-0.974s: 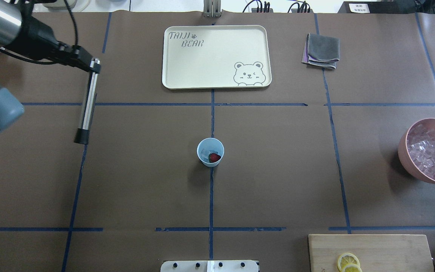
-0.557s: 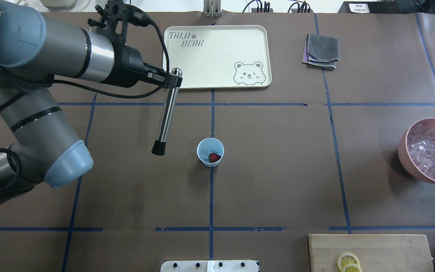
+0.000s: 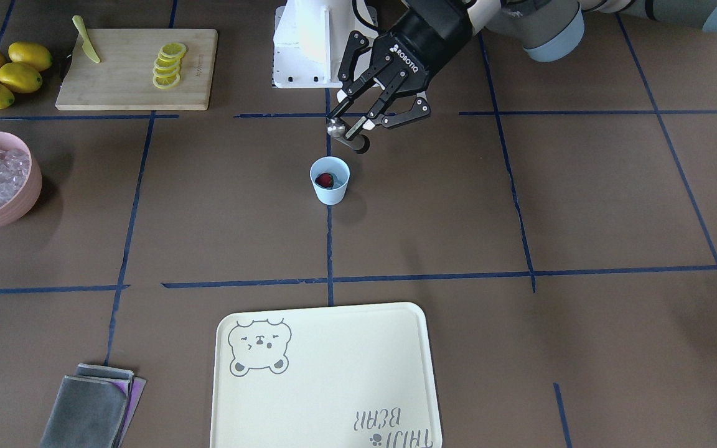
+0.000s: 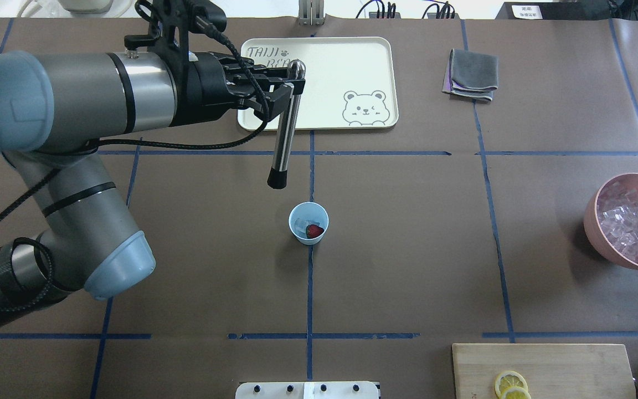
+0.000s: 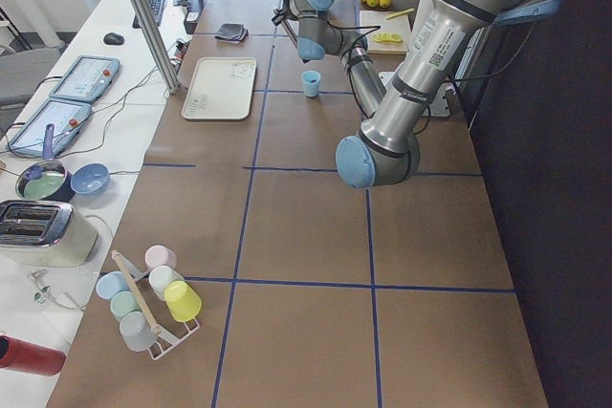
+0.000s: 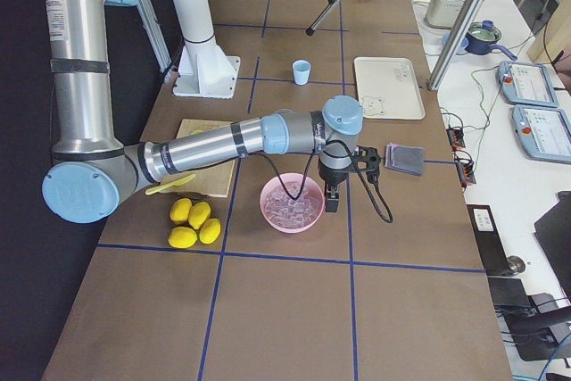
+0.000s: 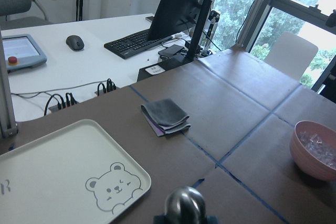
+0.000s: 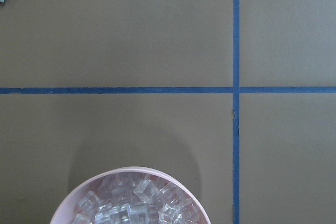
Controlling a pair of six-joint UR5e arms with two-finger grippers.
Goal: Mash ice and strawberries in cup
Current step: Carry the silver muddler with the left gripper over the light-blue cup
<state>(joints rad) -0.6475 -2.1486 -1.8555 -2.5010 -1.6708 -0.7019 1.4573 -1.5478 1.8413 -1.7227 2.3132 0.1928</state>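
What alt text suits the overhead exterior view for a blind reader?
The left claw grips a tilted steel muddler, its black tip not yet in a small light-blue plastic cup holding a dark-red strawberry and clear ice cubes. A cream bear-printed tray lies beyond; a pink bowl of ice sits right.

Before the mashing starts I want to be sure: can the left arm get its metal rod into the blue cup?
Probably yes. The left pincer holds the rod, black end down, raised and close to the cup. The cup's mouth is open and nothing stands near it.
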